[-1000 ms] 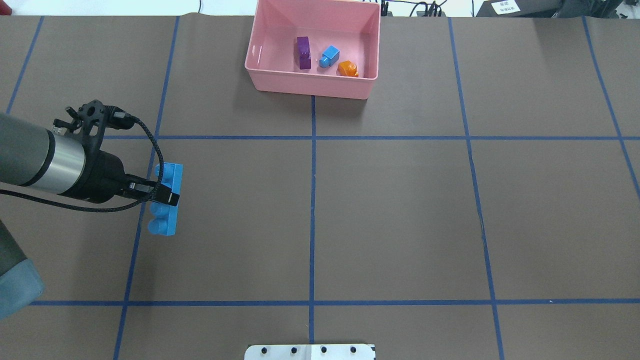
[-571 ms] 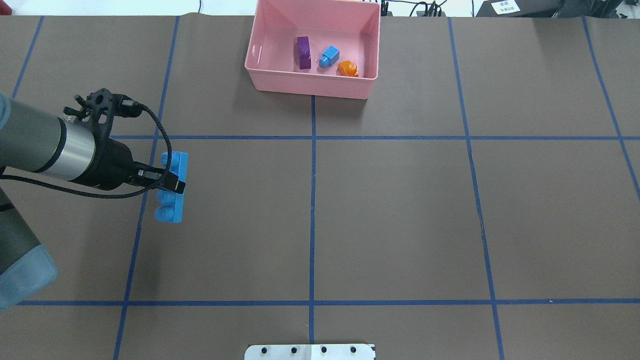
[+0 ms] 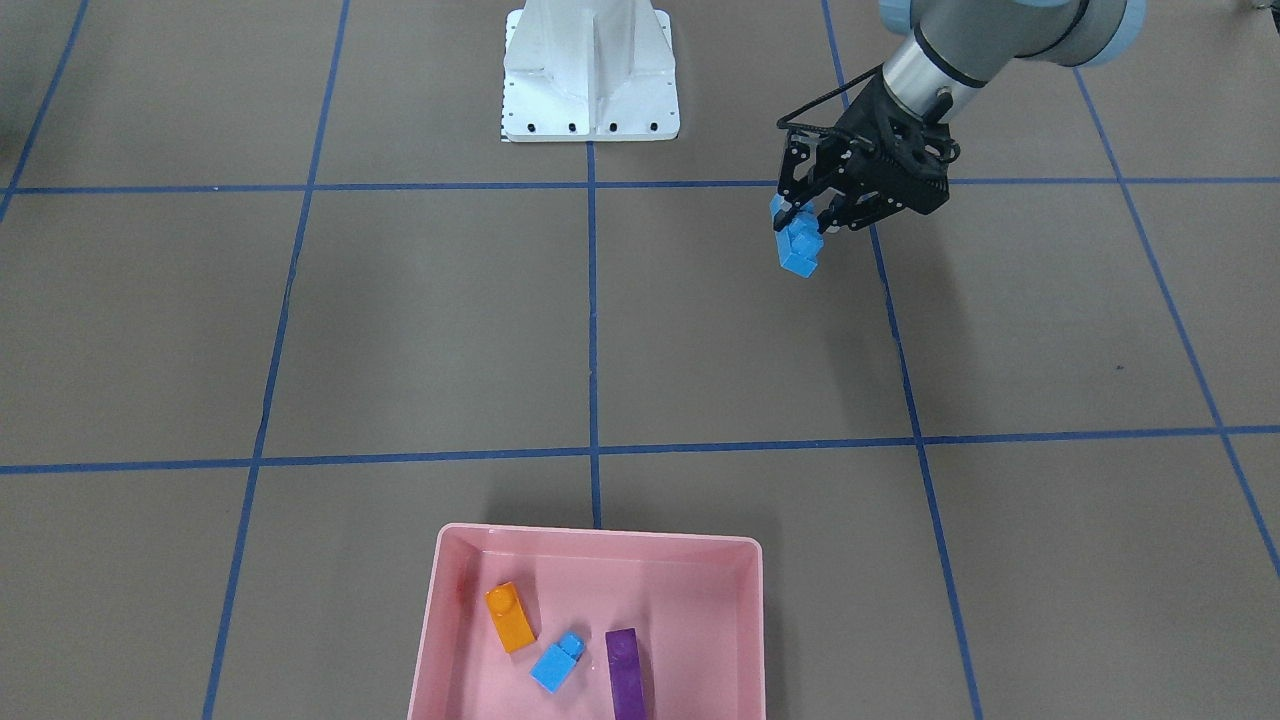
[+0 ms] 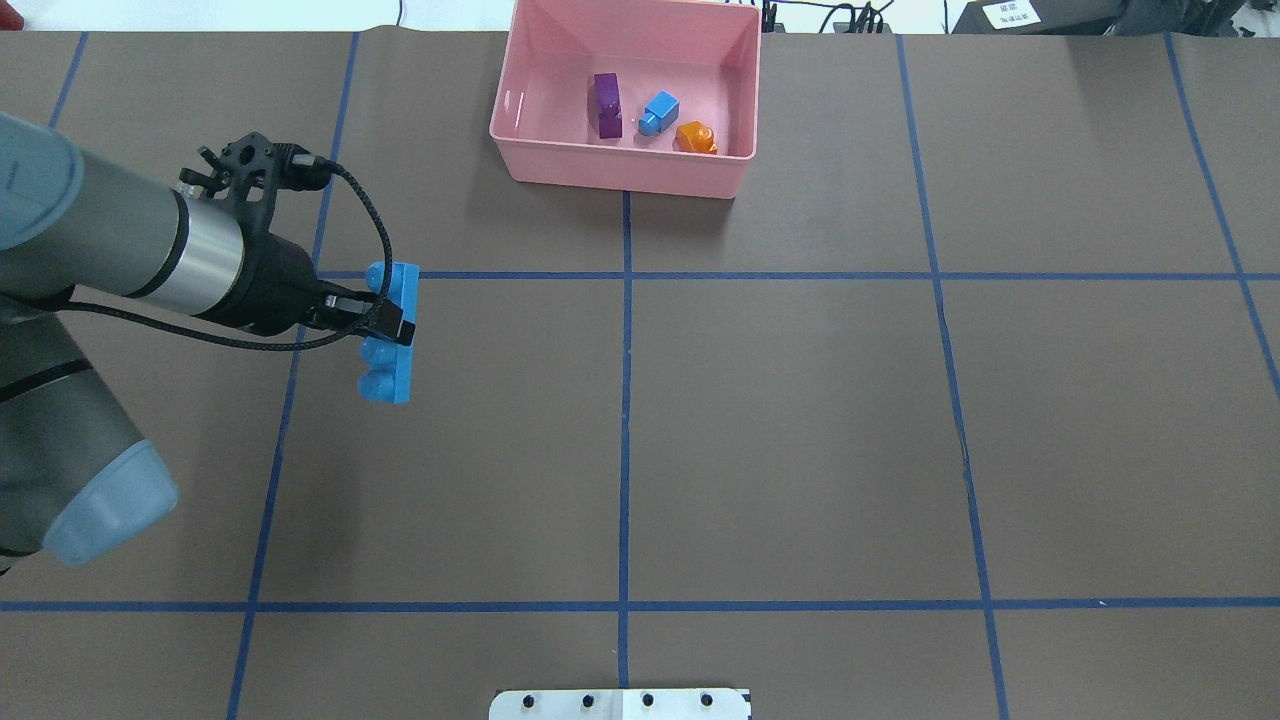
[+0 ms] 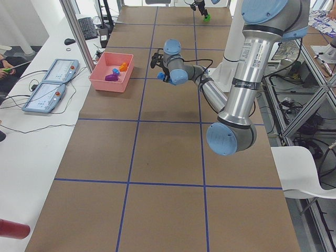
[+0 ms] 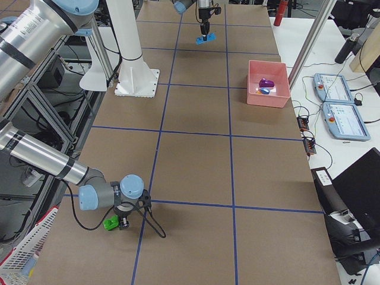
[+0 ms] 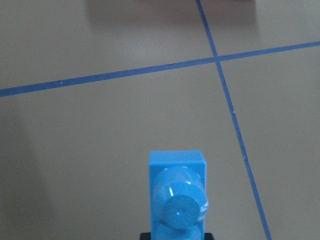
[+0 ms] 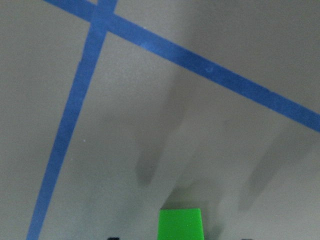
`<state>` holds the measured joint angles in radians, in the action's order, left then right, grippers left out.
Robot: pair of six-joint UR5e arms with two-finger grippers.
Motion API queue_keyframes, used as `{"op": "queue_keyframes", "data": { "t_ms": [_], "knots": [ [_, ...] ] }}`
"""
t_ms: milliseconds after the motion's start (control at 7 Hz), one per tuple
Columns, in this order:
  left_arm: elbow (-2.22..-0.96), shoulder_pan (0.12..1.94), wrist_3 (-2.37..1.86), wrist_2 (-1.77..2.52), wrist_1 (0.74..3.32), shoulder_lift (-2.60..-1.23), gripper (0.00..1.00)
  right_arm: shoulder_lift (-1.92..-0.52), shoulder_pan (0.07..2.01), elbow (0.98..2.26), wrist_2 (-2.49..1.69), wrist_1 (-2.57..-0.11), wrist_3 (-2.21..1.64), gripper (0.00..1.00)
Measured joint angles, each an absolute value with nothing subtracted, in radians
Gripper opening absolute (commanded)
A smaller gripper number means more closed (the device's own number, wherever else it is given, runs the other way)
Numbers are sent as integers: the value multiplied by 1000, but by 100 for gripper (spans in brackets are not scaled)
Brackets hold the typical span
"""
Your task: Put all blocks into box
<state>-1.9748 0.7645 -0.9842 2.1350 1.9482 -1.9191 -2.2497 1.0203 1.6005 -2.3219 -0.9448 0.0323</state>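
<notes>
My left gripper (image 4: 392, 328) is shut on the long blue block (image 4: 392, 345) and holds it above the table, left of and nearer than the pink box (image 4: 620, 175). The block also shows in the front view (image 3: 798, 246) and the left wrist view (image 7: 177, 197). The purple block (image 4: 607, 103), small blue block (image 4: 659, 111) and orange block (image 4: 695, 137) lie in the box. My right gripper (image 6: 120, 223) is low over the table at the green block (image 6: 110, 224). In the right wrist view its jaws stand apart on either side of the green block (image 8: 180, 223).
The white metal base (image 3: 590, 70) stands at the robot's side of the table. Blue tape lines (image 4: 625, 400) divide the brown table into squares. Tablets and cables (image 6: 338, 113) lie on the side bench beyond the box.
My left gripper has carried the long blue block up and to the right in the overhead view, toward the box. The blocks in the box have not moved.
</notes>
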Motion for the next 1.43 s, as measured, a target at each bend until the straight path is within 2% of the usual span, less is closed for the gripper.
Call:
{"op": "queue_keyframes", "data": {
  "t_ms": [429,714,1000,1429],
  "knots": [
    [-1824,786,-1092,2131,1951,-2138,0,-2252,1009,1595,-2327,-942,39,0],
    [-1668,785,-1171,2085,1960,-2296,0,-2319,1019,1667,-2319,-941,45,0],
    [-1478,784,-1195,2029,2005,-2425,0,-2421,1052,1781,-2316,-940,46,0],
    [-1059,792,-1327,1819,2223,-2655,0,-2448,1182,1853,-2281,-941,46,0]
  ]
}}
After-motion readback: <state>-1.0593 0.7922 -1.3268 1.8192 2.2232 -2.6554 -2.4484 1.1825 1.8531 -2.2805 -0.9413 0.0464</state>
